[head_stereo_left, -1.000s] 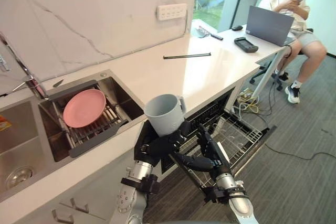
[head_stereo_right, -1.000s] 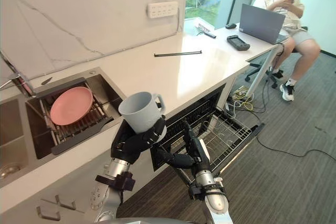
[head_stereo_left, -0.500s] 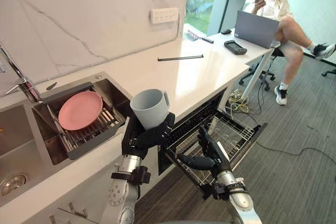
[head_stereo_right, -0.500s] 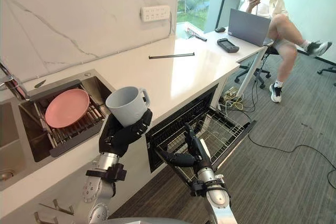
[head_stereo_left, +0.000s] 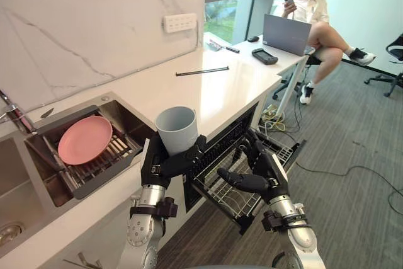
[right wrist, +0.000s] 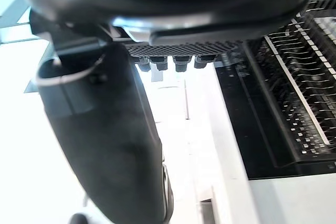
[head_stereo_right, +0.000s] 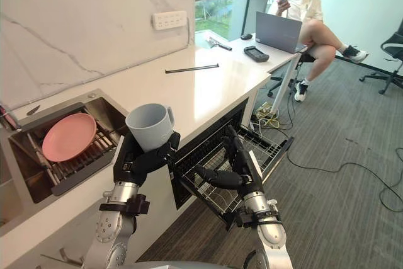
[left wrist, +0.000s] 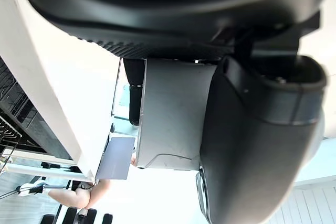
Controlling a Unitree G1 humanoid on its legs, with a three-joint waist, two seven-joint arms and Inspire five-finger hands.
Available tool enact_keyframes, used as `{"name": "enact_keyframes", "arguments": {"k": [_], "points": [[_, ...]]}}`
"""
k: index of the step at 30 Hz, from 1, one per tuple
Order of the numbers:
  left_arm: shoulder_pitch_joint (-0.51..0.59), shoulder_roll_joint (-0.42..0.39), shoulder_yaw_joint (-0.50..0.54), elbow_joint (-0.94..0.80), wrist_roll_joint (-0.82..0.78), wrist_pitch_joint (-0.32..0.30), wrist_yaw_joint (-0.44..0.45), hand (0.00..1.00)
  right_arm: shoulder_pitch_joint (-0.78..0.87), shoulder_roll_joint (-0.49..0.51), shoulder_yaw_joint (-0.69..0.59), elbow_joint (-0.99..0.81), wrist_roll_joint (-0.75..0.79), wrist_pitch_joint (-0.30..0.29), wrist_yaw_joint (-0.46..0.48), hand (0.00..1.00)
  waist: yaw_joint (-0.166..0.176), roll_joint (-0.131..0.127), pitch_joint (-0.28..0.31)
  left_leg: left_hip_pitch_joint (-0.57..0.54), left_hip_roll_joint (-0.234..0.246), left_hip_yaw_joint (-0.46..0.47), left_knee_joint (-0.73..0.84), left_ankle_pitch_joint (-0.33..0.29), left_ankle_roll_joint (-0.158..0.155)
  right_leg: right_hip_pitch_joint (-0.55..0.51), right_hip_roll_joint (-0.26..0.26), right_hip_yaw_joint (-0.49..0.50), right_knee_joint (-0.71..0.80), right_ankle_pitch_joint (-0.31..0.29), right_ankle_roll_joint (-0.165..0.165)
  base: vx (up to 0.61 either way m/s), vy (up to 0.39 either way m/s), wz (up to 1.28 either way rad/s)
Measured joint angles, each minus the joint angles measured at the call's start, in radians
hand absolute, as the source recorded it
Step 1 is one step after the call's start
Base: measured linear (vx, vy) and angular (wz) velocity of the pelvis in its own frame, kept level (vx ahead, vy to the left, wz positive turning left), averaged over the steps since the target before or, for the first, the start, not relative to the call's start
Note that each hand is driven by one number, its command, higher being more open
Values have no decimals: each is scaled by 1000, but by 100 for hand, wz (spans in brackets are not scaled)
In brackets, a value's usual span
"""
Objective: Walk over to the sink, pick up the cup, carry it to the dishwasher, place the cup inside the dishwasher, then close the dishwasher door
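While the grey cup (head_stereo_left: 177,129) is clasped upright by the left hand (head_stereo_left: 165,162) beside the dishwasher rack (head_stereo_left: 228,200), it is best carried level; the right hand (head_stereo_left: 255,173) is held open, empty, above the rack.

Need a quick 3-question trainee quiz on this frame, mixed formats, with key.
1. True or false: the cup stands on the counter.
2. The right hand is: A) shut on the cup; B) open, holding nothing; C) gripping a laptop.
3. What lies on the rack in the sink?
Key: 1 false, the left hand holds it upright. 2 B. 3 a pink plate.
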Motion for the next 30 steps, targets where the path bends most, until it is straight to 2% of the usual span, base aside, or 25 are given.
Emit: {"name": "enact_keyframes", "arguments": {"k": [8, 16, 27, 30], "points": [[-27, -3, -4, 75, 58, 35, 59, 0, 30, 8, 14, -105, 16, 0, 47, 100, -9, 9, 4, 12, -2, 2, 0, 1, -4, 1, 3, 26, 0, 1, -1, -2, 21, -10], [-32, 5, -47, 116, 117, 74, 82, 0, 30, 5, 44, -153, 41, -1, 76, 100, -25, 10, 3, 26, -4, 2, -1, 4, -7, 8, 5, 45, 0, 6, -3, -24, 29, -8], [-33, 7, -119, 118, 136, 72, 74, 0, 31, 4, 78, -195, 43, -1, 2, 100, -24, 19, -5, 32, -5, -11, -11, 8, -8, 26, 7, 34, -35, 18, 1, -8, 10, 0], [-33, 6, -133, 118, 136, 66, 45, 0, 31, 6, 81, -195, 43, -1, -17, 100, -24, 19, -5, 32, -5, -15, -11, 8, -7, 29, 7, 29, -39, 19, 1, 1, 15, 4]]}}
